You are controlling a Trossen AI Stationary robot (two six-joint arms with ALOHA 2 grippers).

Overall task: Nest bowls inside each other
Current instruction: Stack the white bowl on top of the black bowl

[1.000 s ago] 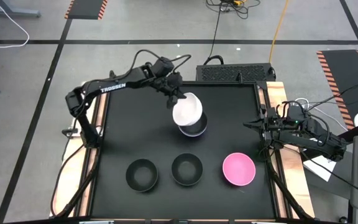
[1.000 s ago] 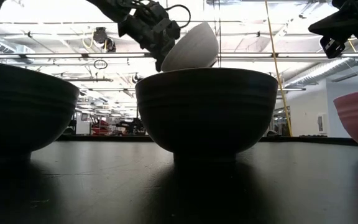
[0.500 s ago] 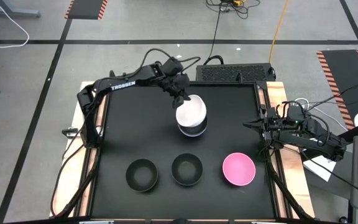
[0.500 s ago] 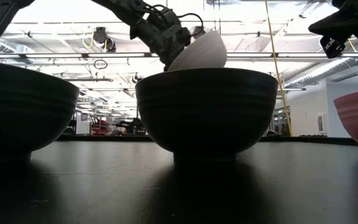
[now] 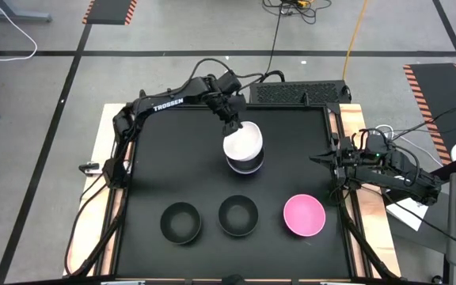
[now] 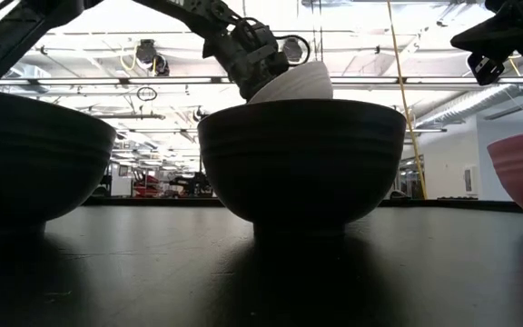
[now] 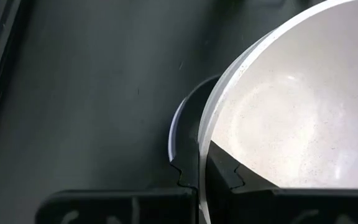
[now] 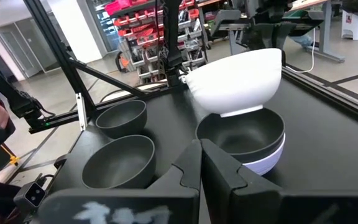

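Gripping the round white plastic bowl (image 5: 242, 141) by its rim, the left gripper (image 5: 232, 125) tilts it over a black-in-lavender stack (image 8: 253, 144). Right gripper (image 5: 320, 159) waits beyond that stack, at the desk (image 5: 149, 174) edge, jaws together.

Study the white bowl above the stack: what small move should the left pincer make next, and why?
Probably lower it a little further and level it. The left pincer is shut on the white bowl at its rim, and the right wrist view shows that bowl tilted, just above the black bowl nested in the lavender bowl. It does not look fully seated, so opening now might let it tip.
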